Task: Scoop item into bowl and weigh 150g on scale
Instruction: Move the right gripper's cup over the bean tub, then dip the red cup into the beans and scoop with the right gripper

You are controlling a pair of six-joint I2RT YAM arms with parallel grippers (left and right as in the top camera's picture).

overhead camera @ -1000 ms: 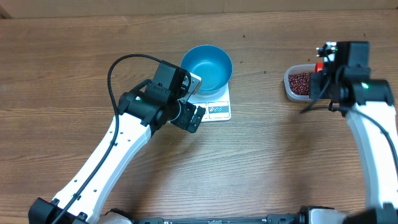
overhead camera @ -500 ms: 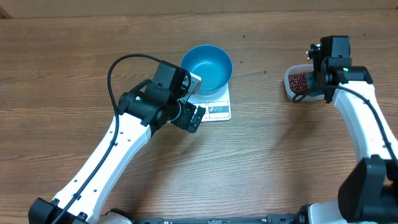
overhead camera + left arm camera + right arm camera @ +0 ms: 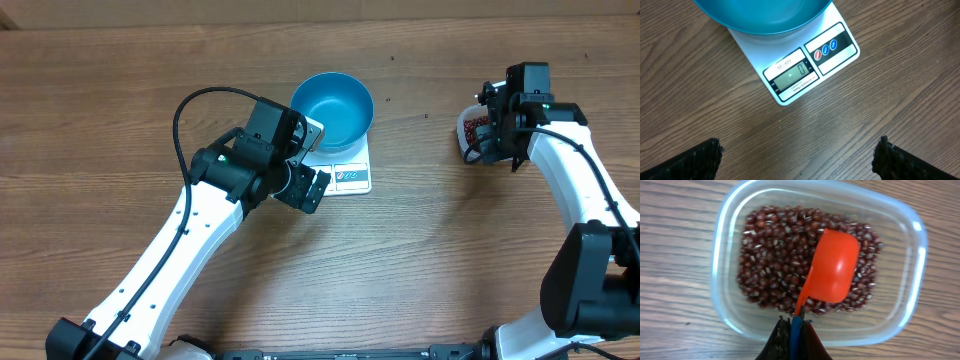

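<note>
The blue bowl (image 3: 333, 108) sits on the white scale (image 3: 349, 175), whose display (image 3: 793, 76) reads 0. My left gripper (image 3: 796, 159) hovers open over bare wood just in front of the scale, its fingertips (image 3: 700, 157) wide apart. My right gripper (image 3: 795, 335) is shut on the blue-and-red handle of a red scoop (image 3: 831, 273). The scoop's cup lies back-up on the dark red-brown beans (image 3: 775, 255) inside a clear plastic tub (image 3: 917, 255). Overhead, the right gripper (image 3: 492, 125) covers most of the tub (image 3: 464, 130).
The left arm (image 3: 190, 250) runs diagonally from the front left edge to the scale. The right arm (image 3: 590, 210) stands along the right edge. Bare wooden table (image 3: 450, 250) lies between the scale and the tub.
The right gripper has swung left and down over the tub with the scoop, now hiding most of the beans overhead. The left arm has not moved.
</note>
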